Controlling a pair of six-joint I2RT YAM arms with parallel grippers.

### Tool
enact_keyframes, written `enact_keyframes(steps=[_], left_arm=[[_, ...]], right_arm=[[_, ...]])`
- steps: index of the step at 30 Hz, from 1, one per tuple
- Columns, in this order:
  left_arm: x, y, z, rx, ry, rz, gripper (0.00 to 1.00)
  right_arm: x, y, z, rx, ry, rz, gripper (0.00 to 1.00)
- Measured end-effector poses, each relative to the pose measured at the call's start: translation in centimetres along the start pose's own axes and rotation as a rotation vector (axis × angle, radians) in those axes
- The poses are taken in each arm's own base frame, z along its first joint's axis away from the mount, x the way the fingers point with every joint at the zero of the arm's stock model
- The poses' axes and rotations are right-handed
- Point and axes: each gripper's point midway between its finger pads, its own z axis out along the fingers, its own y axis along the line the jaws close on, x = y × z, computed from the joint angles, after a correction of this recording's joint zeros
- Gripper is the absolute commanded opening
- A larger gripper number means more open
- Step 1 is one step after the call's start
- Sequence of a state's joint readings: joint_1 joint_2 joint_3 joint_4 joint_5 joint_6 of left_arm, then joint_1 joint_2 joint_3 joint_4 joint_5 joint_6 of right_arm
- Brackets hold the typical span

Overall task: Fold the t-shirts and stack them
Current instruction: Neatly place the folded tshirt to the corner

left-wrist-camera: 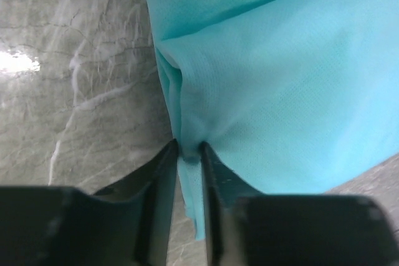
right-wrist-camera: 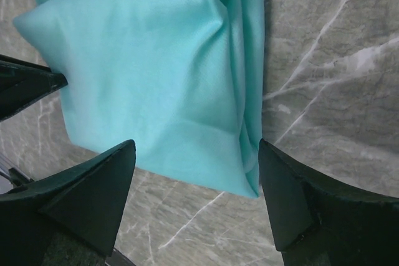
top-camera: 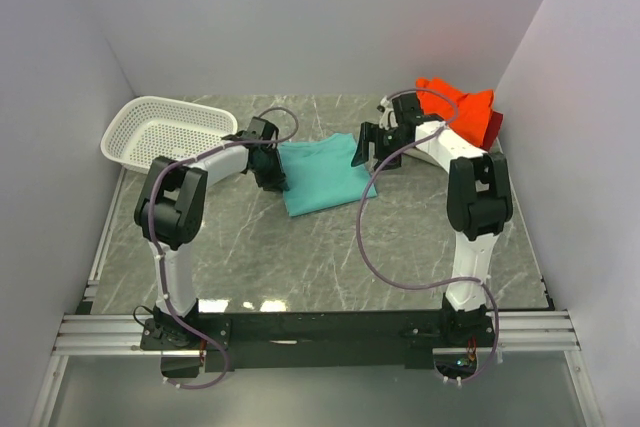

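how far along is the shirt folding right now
Done: the orange-red shirt sits on the dark red shirt at the far right. In hand: the teal shirt, partly folded, its edge pinched by the left gripper, the right gripper open over its other side. Left: finish that fold and stack it.

The grey marbled table [top-camera: 330,257] carries a teal t-shirt [top-camera: 325,175], a white mesh basket [top-camera: 165,132] and an orange-red shirt pile [top-camera: 455,107].

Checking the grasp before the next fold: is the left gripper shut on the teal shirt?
Shut on it: the left gripper pinches an edge of the teal t-shirt, cloth squeezed between its nearly touching fingers.
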State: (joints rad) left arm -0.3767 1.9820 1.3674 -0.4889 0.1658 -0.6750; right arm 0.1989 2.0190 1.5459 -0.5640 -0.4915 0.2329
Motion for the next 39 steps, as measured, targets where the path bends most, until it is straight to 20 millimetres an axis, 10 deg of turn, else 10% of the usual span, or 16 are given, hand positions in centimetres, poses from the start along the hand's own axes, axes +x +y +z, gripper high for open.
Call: enact_keyframes(steps=[12,31,39], left_arm=[[0.4,-0.1,1.0,0.023,0.020,0.002,0.00],[0.6,-0.9,1.4,0.083,0.027,0.010,0.00],[0.6,-1.0,1.4,0.093,0.030,0.011,0.00]], right_arm=[[0.8,-2.1,3.4,0.013,0.063,0.011,0.85],[0.4,0.0,5.1,-0.123,0.086,-0.001,0.69],[1.7,1.5,6.2,-0.131,0.120,-0.035,0.36]])
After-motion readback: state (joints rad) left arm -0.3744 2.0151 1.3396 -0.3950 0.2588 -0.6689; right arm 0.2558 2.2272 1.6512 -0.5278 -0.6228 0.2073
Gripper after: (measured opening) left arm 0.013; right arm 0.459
